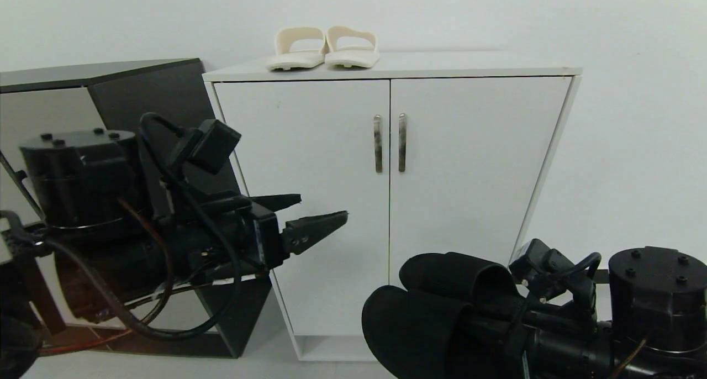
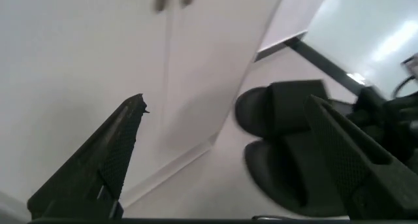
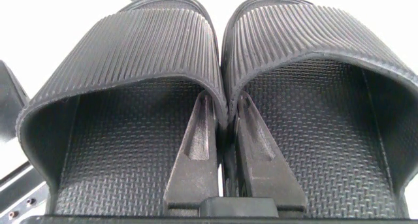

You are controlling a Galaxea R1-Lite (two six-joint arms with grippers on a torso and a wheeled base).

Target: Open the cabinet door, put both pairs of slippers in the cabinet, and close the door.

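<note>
— Where are the slippers sitting?
— The black pair (image 1: 436, 312) is hanging at five o'clock, the right tool (image 3: 224, 103) pinching their inner walls together. The cream pair (image 1: 323, 48) is resting atop the closed cabinet (image 1: 469, 174), twelve o'clock.
— And the left tool (image 1: 322, 208)?
— Gaping wide, carrying nothing, hovering at eight o'clock from the handles (image 1: 389, 144).

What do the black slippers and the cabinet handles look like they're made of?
Black slippers: likely soft rubber or foam, matte; ribbed straps and a diamond-textured footbed. Cabinet handles: probably metal, brushed or polished, judging by their grey reflective sheen. Neither is certain from looks alone.
</note>
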